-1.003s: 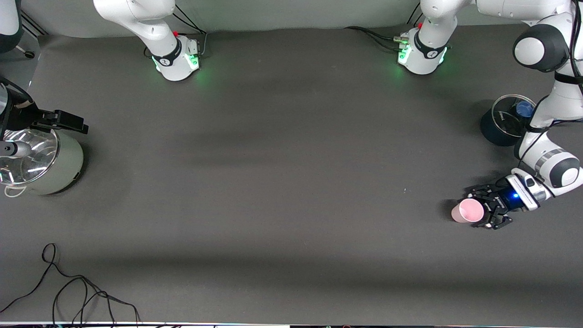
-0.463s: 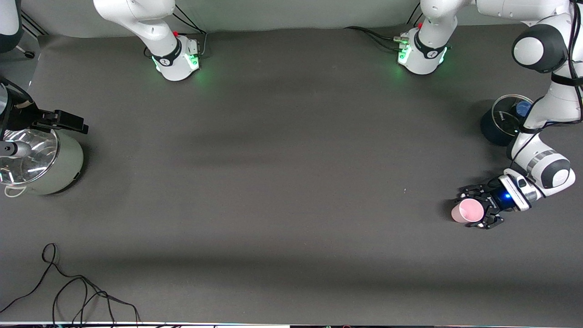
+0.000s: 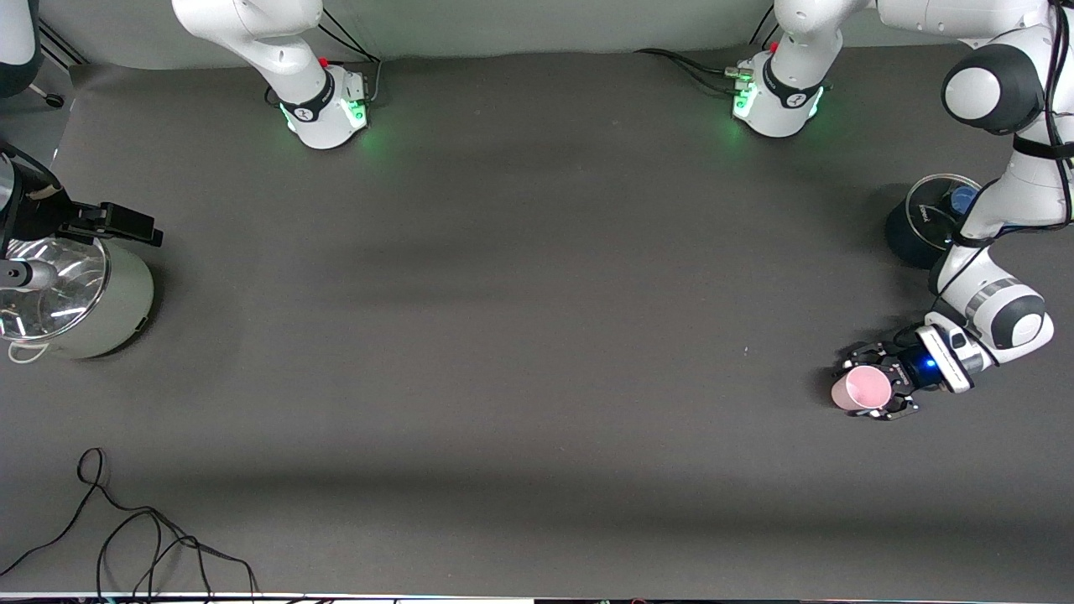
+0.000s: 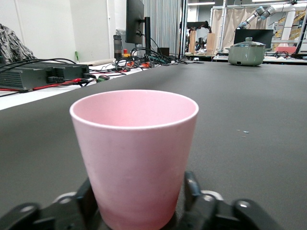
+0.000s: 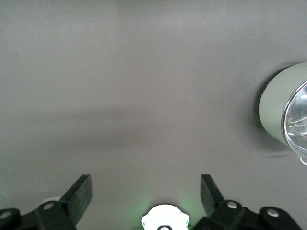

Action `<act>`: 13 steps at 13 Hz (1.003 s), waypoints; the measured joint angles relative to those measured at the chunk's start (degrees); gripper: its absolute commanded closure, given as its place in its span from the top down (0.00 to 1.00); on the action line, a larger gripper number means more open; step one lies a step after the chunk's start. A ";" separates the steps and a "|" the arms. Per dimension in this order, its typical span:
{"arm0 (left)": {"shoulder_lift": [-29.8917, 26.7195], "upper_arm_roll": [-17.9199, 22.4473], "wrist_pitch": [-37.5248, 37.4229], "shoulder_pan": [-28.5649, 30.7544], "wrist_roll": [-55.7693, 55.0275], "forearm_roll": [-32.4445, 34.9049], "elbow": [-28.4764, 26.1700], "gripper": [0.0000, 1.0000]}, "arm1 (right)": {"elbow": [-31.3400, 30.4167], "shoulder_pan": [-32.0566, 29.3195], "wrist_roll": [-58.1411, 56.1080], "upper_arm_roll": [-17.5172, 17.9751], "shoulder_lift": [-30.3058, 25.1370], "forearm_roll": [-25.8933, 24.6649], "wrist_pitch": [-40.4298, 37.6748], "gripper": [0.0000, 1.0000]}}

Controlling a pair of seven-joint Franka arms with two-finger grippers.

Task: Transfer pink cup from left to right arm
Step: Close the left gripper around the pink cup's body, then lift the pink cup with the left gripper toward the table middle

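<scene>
Two-finger pinching of the pink cup with the left gripper, low on its sides, likely touching it, though hard to see. Keeping it upright on the table, right between the fingers, leaving the top free for a handover grab. Waiting wide open with the right gripper, hanging beside the green pot, well apart from the cup.
</scene>
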 measured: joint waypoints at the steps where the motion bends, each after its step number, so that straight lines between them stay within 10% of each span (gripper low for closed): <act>1: 0.00 -0.06 0.02 0.00 0.00 0.00 -0.02 0.31 | 0.00 0.00 0.00 0.00 0.00 0.00 0.00 1.00; 7: -1.30 -3.10 1.37 0.02 -1.49 -0.39 0.23 0.08 | 0.00 0.00 0.00 0.00 0.00 0.00 0.00 1.00; 13: -6.01 -14.92 12.77 -0.08 -6.76 -0.42 -1.45 0.00 | 0.00 0.00 -0.01 0.00 0.00 0.00 0.00 1.00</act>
